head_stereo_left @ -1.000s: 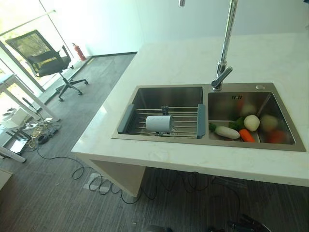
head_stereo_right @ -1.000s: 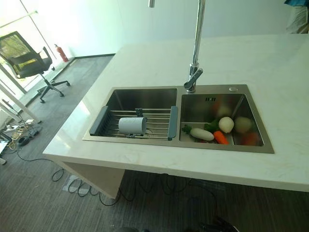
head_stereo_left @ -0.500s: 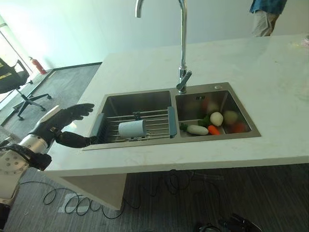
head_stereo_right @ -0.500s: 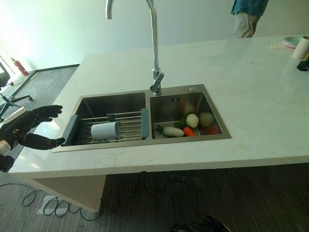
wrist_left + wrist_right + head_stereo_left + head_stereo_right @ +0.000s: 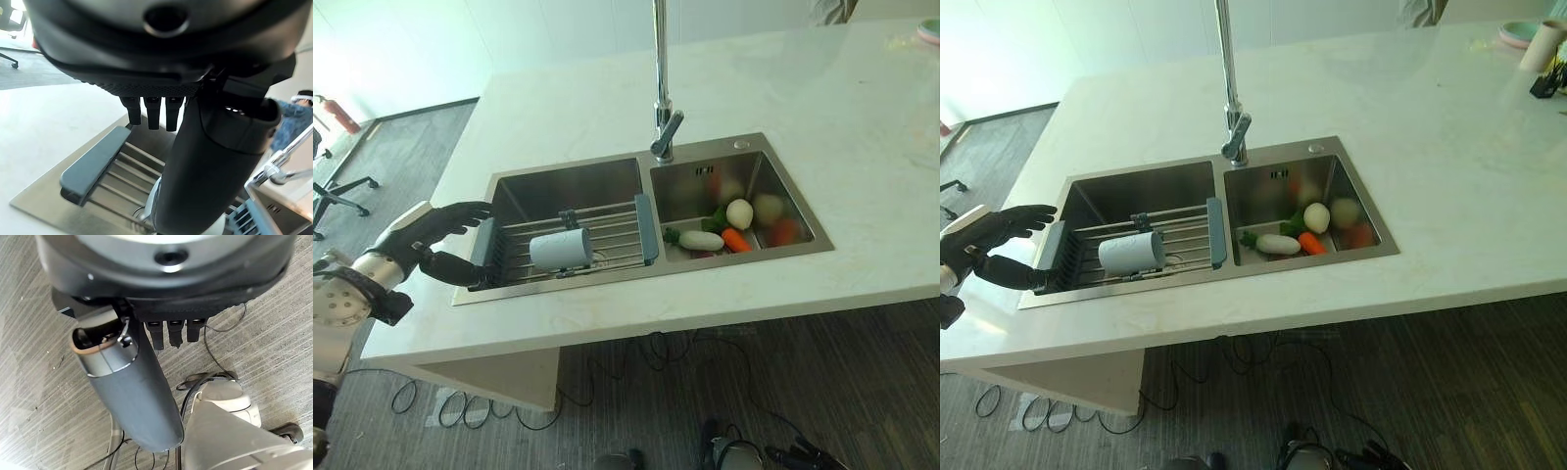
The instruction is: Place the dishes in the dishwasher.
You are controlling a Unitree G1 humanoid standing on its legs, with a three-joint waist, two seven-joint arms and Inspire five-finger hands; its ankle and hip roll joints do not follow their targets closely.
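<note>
Left hand [image 5: 435,240] of mine hovers over the surface [image 5: 607,313] edge with its fingers straight and spread wide, thumb apart below them, holding nothing. My right hand [image 5: 142,382] hangs low over the floor, fingers relaxed, empty too.

Just past my left fingertips is the grey end of the rack [image 5: 566,245] that spans the nearer basin of the sink [image 5: 558,191]. On the rack's wires, a little beyond that grey end, lies the cup [image 5: 560,250], white, on its side, its mouth turned away from my hand.

I judge the cup light and stiff, glazed or smooth plastic, so slippery if wet, and free to roll on the wires when nudged. Best hold: wrap the fingers over the barrel from above with the thumb on the near side, squeezing gently in case it is ceramic.

Farther off, beyond the rack's other grey end, the second basin holds vegetables [image 5: 724,227], with the tap [image 5: 661,98] rising behind the divide. No dishwasher is visible from here.
</note>
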